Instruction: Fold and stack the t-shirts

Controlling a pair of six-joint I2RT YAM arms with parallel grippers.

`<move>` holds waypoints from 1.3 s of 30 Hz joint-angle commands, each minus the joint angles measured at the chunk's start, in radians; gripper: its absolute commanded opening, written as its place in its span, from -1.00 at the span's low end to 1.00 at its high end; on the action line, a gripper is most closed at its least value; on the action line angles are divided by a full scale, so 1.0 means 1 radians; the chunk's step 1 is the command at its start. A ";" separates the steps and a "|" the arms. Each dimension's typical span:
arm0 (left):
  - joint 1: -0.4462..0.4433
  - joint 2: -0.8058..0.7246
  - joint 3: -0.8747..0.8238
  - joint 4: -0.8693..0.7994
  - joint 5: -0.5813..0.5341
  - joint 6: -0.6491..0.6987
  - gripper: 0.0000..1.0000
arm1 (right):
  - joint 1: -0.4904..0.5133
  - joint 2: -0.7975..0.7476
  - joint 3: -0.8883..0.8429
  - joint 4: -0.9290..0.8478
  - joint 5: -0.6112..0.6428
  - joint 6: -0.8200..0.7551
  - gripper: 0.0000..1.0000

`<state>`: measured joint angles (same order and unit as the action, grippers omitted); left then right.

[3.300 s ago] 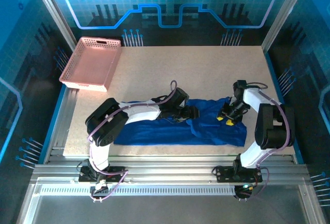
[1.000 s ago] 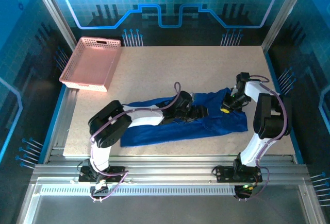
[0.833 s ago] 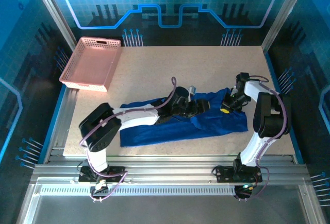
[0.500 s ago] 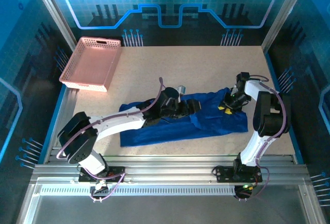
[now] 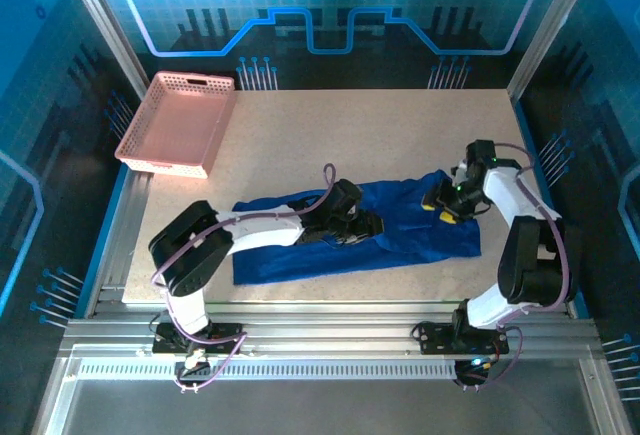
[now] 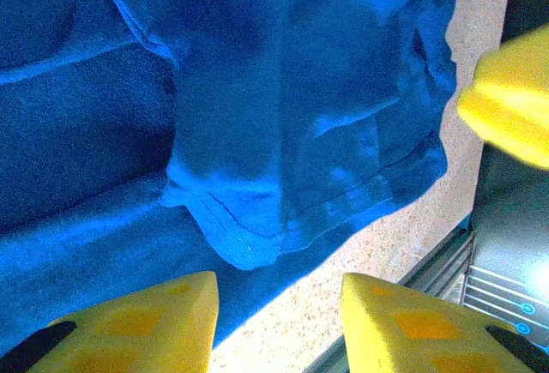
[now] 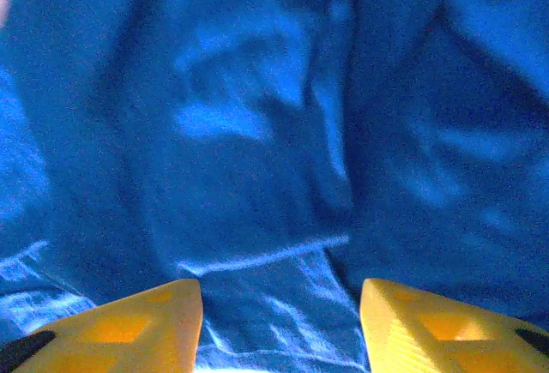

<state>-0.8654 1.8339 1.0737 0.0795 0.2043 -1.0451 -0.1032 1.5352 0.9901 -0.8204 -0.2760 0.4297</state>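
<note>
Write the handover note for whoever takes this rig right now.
Left fingers: open, empty, over the middle of the t-shirt.
Right fingers: open, empty, over the shirt's right end.
T-shirt: a long rumpled band across the near half of the table. The pink basket sits at the far left corner.
Done: apparently folded lengthwise.
Left: fold it shorter, then stack.

Top view: the table (image 5: 380, 125) is evenly and brightly lit, with blue glow along the upper and side edges and only soft shadows. Both wrist views are grainy and blue-saturated. My left fingertips (image 6: 146, 321) and right fingertips (image 7: 129, 321) blur at the bottom edge, and white glare blows out the left view's lower centre.
</note>
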 commanded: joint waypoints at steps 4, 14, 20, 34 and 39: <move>0.011 0.048 -0.013 0.054 0.043 -0.036 -0.16 | 0.009 -0.021 -0.105 -0.025 -0.023 0.017 -0.03; 0.011 0.097 0.030 -0.005 0.003 -0.015 -0.23 | 0.010 -0.006 -0.133 -0.009 -0.025 0.009 -0.09; 0.011 0.139 0.084 -0.029 -0.013 0.005 -0.25 | 0.010 -0.009 -0.135 -0.013 -0.026 0.009 -0.13; 0.011 0.201 0.185 -0.100 -0.020 0.041 -0.51 | 0.010 -0.004 -0.132 -0.014 -0.032 0.007 -0.20; 0.011 0.202 0.196 -0.104 -0.017 0.052 -0.94 | 0.010 -0.029 -0.153 -0.023 -0.032 0.013 -0.30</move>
<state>-0.8574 2.0247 1.2354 0.0040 0.1947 -1.0176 -0.1028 1.5311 0.8600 -0.8207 -0.2909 0.4370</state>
